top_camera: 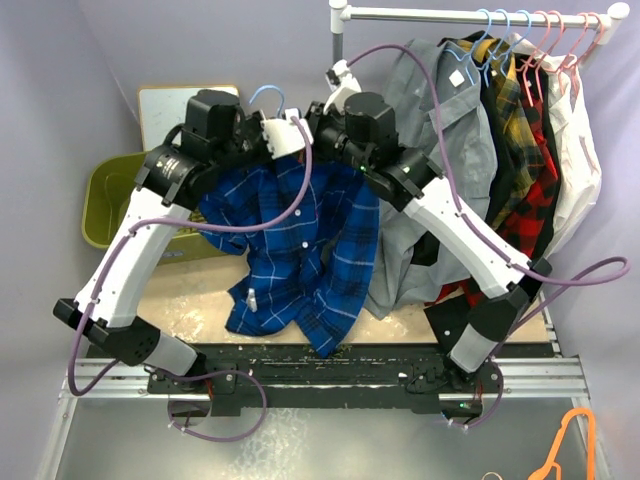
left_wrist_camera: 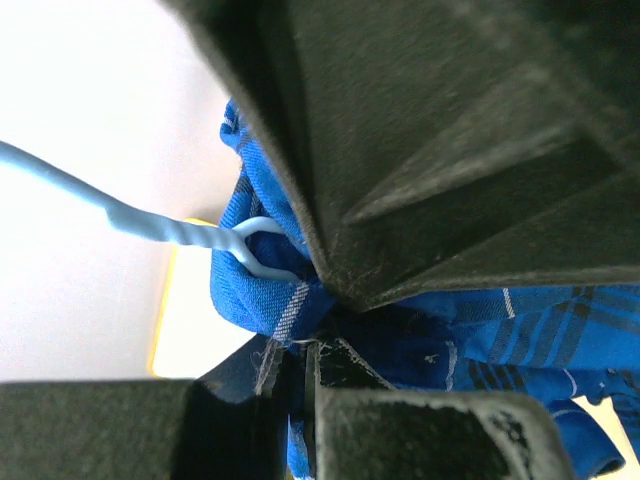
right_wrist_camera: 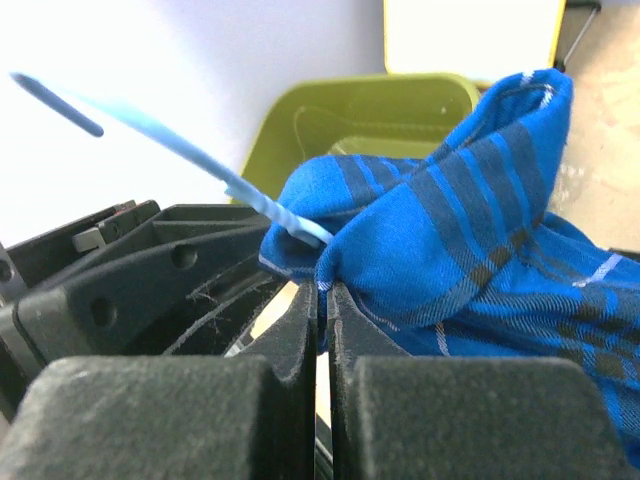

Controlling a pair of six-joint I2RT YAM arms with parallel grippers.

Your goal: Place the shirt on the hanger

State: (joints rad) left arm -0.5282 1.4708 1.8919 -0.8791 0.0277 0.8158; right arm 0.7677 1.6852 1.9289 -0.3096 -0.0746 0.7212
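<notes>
The royal-blue plaid shirt (top_camera: 295,250) hangs in the air over the table, held up at its top by both grippers. The light-blue hanger (top_camera: 266,93) shows only its hook above the shirt's neck; its body is hidden inside the cloth. My left gripper (top_camera: 268,138) is shut on the shirt's top edge (left_wrist_camera: 262,300) right beside the hanger's twisted neck (left_wrist_camera: 205,237). My right gripper (top_camera: 318,128) is shut on a fold of the shirt (right_wrist_camera: 440,230) just below the hanger's neck (right_wrist_camera: 270,212).
A clothes rail (top_camera: 470,14) at the back right carries a grey shirt (top_camera: 435,130) and a red-and-black plaid shirt (top_camera: 525,170) on blue and pink hangers (top_camera: 545,35). An olive bin (top_camera: 110,195) stands at the left. An orange hanger (top_camera: 570,440) lies at the front right.
</notes>
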